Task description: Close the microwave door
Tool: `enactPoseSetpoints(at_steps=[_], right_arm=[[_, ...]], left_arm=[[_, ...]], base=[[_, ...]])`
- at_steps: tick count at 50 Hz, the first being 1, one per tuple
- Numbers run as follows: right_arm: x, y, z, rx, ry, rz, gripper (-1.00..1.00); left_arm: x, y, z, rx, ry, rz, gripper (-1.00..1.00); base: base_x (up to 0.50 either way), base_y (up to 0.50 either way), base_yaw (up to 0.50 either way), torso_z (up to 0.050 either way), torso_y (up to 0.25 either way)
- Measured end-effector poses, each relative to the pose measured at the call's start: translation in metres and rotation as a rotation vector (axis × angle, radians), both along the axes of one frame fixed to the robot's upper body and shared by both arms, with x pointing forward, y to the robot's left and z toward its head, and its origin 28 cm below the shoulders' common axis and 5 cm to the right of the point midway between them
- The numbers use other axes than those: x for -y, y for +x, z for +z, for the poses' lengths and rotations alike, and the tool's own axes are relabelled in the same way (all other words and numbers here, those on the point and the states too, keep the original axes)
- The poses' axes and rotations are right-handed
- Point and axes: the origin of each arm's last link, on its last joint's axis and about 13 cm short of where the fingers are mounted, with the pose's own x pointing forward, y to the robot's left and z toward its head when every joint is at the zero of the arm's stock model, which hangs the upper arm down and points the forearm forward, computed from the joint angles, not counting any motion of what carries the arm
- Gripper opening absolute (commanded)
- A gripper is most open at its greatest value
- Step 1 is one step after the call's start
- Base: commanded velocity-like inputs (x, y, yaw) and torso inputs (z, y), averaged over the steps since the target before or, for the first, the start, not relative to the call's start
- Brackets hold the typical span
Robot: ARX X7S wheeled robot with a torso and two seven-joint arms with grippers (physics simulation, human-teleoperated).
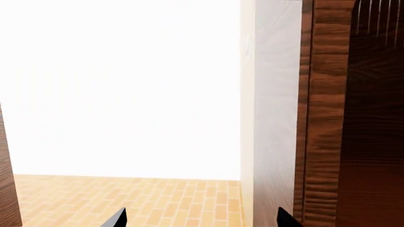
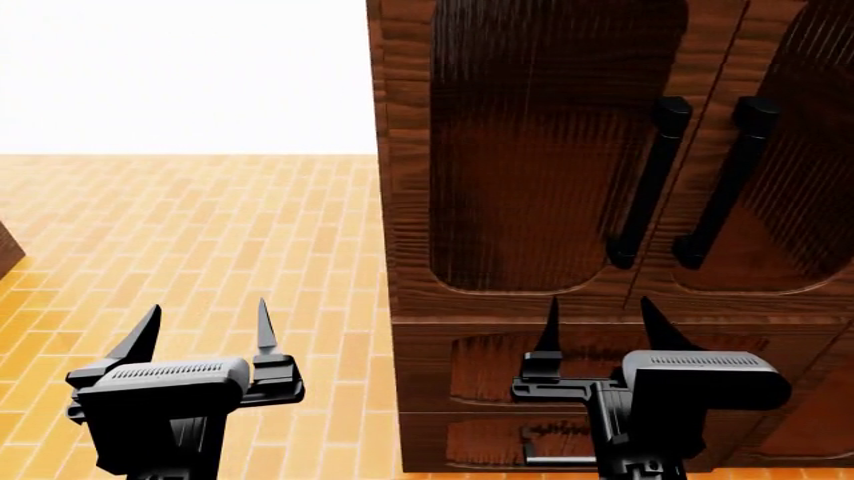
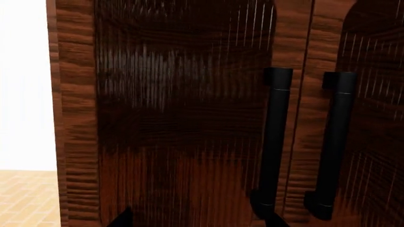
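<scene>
No microwave is seen in any view; only a dark wooden cabinet (image 2: 574, 150) is faced. The left tool (image 2: 200, 335) and right tool (image 2: 601, 325) are held open and empty. Searching is judged the step; turning is called for next.

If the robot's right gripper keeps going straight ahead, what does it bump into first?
Most likely the dark wooden cabinet door, which fills the view ahead of the right gripper. How far off it is can't be judged.
</scene>
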Motion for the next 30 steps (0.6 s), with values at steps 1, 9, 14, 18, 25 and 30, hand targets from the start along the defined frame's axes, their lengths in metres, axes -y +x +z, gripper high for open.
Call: enactPoseSetpoints(at_steps=[1,9,14,18,25,30], right_arm=[[0.0000,0.0000,0.0000,0.000,0.000,0.000,1.00],[-0.0001,-0.0002,0.0000,0.001,0.003,0.002,1.00],[-0.0001,-0.0003,-0.0001,0.002,0.003,0.003,1.00],[-0.0001,-0.0003,-0.0002,0.001,0.004,0.003,1.00],[-0.0003,-0.0005,-0.0003,0.003,0.007,0.006,1.00],[-0.0003,-0.0005,0.0002,0.008,0.010,0.009,1.00]], left_arm=[[0.0000,0.0000,-0.0001,0.000,0.000,0.000,1.00],[0.0001,-0.0004,-0.0001,0.000,0.001,-0.001,1.00],[0.0002,-0.0006,-0.0005,-0.001,0.002,-0.001,1.00],[0.0002,-0.0006,-0.0007,-0.001,0.002,-0.001,1.00],[0.0000,-0.0009,-0.0010,-0.002,0.004,-0.001,1.00],[0.0001,-0.0012,-0.0009,-0.001,0.004,-0.002,1.00]], base=[[0.00,0.50,0.00,0.000,0.000],[0.00,0.50,0.00,0.000,0.000],[0.00,0.50,0.00,0.000,0.000],[0.00,0.50,0.00,0.000,0.000],[0.00,0.37,0.00,0.000,0.000],[0.00,0.00,0.00,0.000,0.000]])
